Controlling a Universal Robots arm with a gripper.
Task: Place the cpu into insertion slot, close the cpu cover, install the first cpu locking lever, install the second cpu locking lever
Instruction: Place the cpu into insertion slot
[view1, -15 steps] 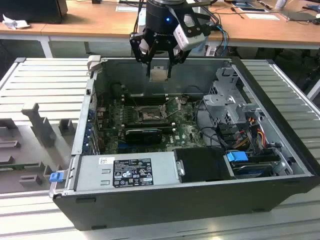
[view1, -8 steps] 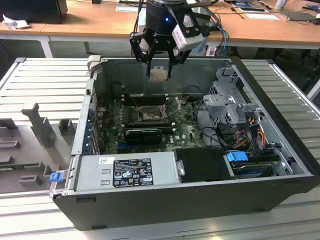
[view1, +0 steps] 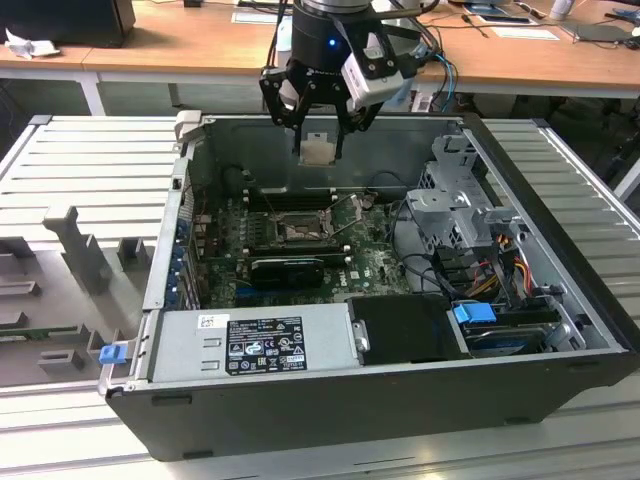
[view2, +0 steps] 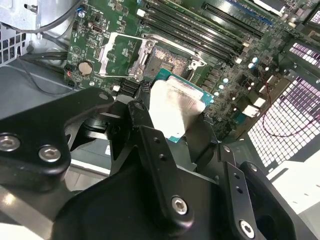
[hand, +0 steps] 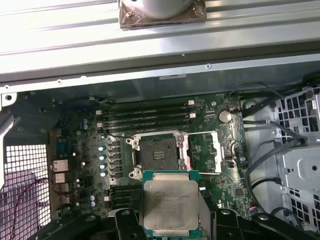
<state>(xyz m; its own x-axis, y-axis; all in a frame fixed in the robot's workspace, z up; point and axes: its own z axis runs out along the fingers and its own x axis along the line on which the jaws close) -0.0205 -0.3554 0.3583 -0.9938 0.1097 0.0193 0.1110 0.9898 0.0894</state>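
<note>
You see gripper (view1: 319, 148) pinching cpu (hand: 170, 207) by its edges, held above board, apart from insertion slot (hand: 156, 152). Slot vacant; cpu cover (hand: 218, 150) swung open beside it. Judged: no step complete; seating, cover and both levers outstanding.

1 cpu (hand: 170, 205), 1 slot (hand: 158, 153)
</note>
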